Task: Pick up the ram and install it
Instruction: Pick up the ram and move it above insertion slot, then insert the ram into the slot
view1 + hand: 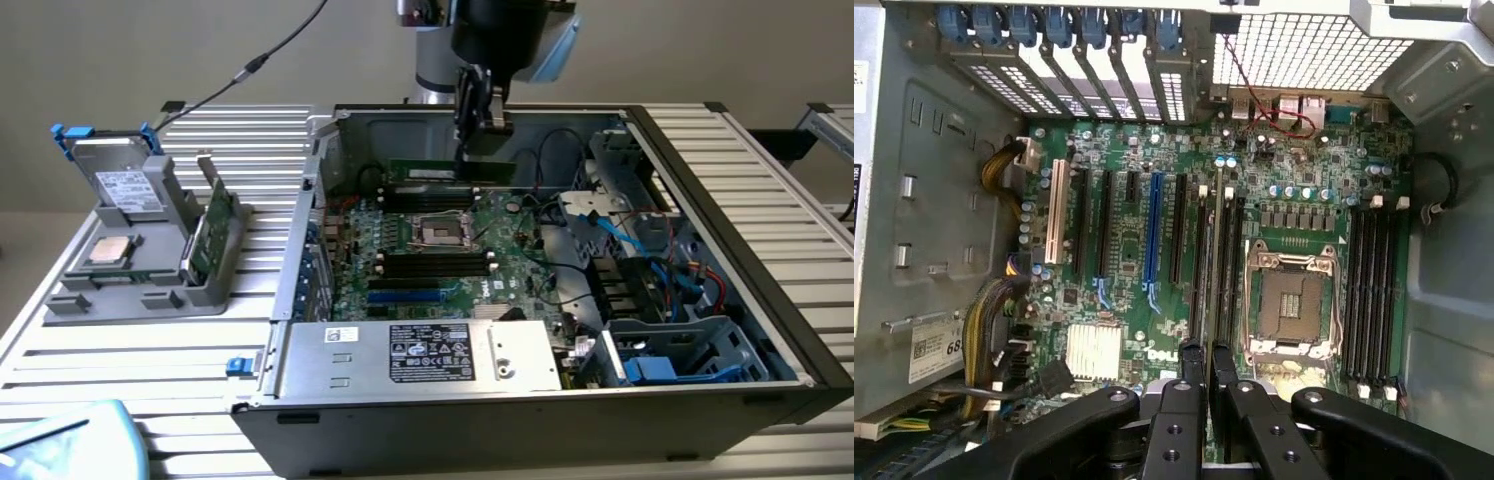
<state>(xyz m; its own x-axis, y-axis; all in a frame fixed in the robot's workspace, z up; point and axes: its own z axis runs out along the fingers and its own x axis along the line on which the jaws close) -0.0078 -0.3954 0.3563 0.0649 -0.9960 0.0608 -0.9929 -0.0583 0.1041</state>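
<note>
The ram is a thin green stick held level and on edge inside the open computer case. My gripper comes down from above and is shut on the stick's top edge near its middle. The stick hangs above the black memory slots on the near side of the empty processor socket. It touches no slot. In the wrist view my gripper pinches the ram, seen edge-on as a thin line running along the slots beside the socket.
A grey fixture on the exterior view's left holds a boxy drive, a square processor chip and an upright green board. In the case are the power supply, loose cables and a drive cage.
</note>
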